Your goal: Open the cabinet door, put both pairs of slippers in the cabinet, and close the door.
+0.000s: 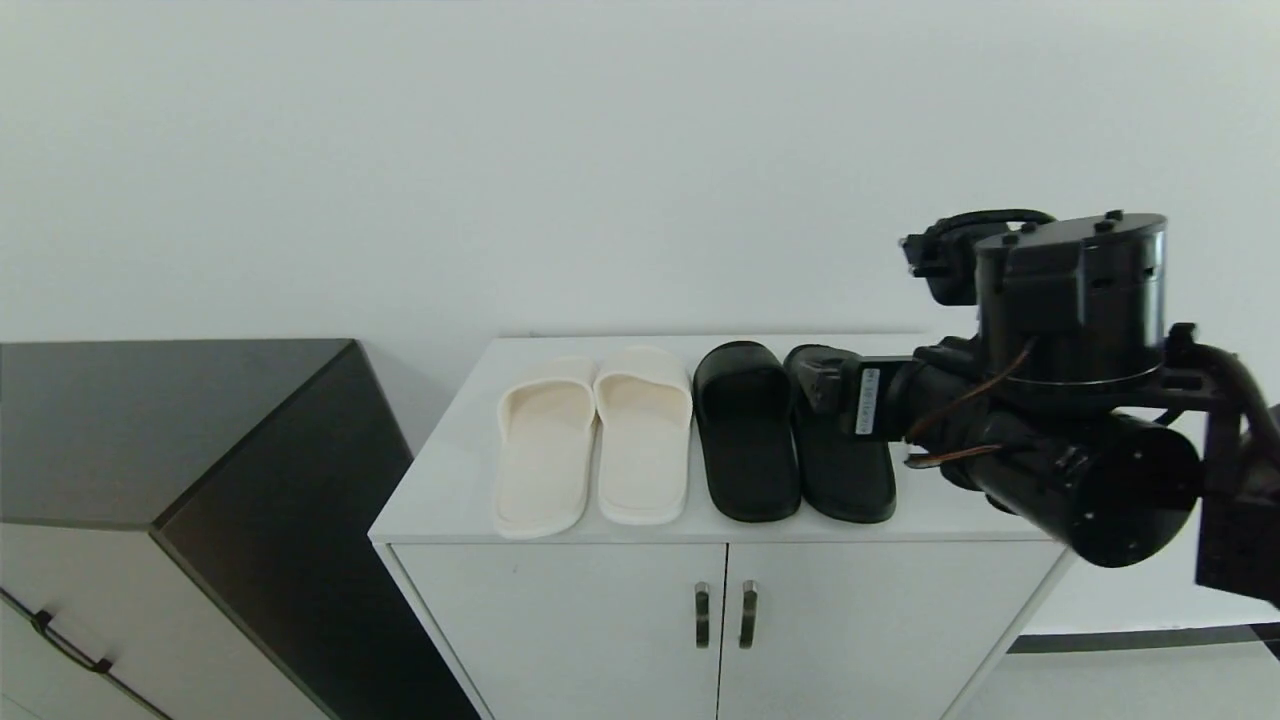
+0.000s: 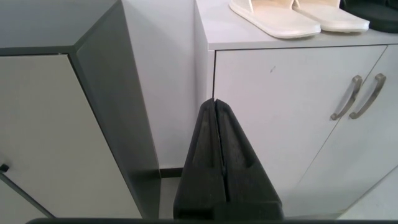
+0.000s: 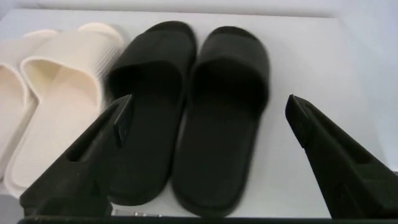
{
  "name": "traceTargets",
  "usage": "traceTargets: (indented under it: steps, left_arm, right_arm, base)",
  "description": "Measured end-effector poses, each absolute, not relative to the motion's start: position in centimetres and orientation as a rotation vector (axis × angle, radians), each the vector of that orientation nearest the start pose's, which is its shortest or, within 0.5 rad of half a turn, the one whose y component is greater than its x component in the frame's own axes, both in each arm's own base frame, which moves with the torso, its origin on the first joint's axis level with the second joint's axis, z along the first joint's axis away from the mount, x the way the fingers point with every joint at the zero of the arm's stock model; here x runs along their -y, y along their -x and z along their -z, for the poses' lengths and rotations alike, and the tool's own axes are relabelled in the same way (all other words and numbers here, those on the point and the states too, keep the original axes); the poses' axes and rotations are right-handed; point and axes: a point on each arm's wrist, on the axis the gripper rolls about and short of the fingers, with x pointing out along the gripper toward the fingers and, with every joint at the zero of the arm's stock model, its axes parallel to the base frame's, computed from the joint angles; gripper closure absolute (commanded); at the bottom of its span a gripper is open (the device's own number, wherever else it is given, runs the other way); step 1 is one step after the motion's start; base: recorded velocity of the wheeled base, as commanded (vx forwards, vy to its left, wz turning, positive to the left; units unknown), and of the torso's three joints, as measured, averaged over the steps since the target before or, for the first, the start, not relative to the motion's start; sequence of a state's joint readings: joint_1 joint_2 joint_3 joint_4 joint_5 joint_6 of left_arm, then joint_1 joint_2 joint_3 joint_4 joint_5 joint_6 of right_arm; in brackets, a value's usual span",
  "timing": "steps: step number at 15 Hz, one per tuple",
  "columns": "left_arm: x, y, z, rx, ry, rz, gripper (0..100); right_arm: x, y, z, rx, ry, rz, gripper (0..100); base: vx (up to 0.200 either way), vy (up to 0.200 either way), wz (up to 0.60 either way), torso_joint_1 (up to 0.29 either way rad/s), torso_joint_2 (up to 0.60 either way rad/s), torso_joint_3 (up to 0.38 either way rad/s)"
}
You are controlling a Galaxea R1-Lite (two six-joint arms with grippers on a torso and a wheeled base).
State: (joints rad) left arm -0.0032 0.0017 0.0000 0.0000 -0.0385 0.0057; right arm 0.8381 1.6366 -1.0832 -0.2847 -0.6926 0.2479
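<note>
**Two pairs of slippers on top of a closed white cabinet**

The black slippers lie side by side on the right half of the cabinet top, toes toward its back edge. The cream slippers lie just beside them, nearer the left edge. Both doors below are closed. My right gripper hovers over the black pair, fingers wide apart. My left gripper hangs low near the cabinet's left front corner, fingers pressed together.
</note>
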Motion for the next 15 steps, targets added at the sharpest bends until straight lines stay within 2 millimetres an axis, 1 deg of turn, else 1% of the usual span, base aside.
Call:
traceTargets:
  steps: [3,5,13,15]
  left_arm:
    - [0.1,2.3,-7.6,-0.002,-0.006,0.042,100]
    - [0.1,2.3,-7.6,-0.002,-0.005,0.042,100]
    - [0.1,2.3,-7.6,-0.002,-0.004,0.042,100]
    - [0.1,2.3,-7.6,-0.002,-0.005,0.042,100]
  right_arm:
    - [-24.4,-21.4,-23.5,-0.218,-0.028,-0.12,0]
    - [-25.3,-22.3,-22.5,-0.218,-0.029,-0.114,0]
    - [-26.4,-26.4,-18.3,-0.237,-0.023,-0.063,0]
    - [-26.5,-27.9,-17.6,-0.222,-0.039,-0.044,0]
  base:
    - [0.0,0.0,0.0,0.0,0.0,0.0]
    - [0.0,0.0,0.0,0.0,0.0,0.0]
    - [0.0,0.0,0.0,0.0,0.0,0.0]
    - [0.0,0.0,0.0,0.0,0.0,0.0]
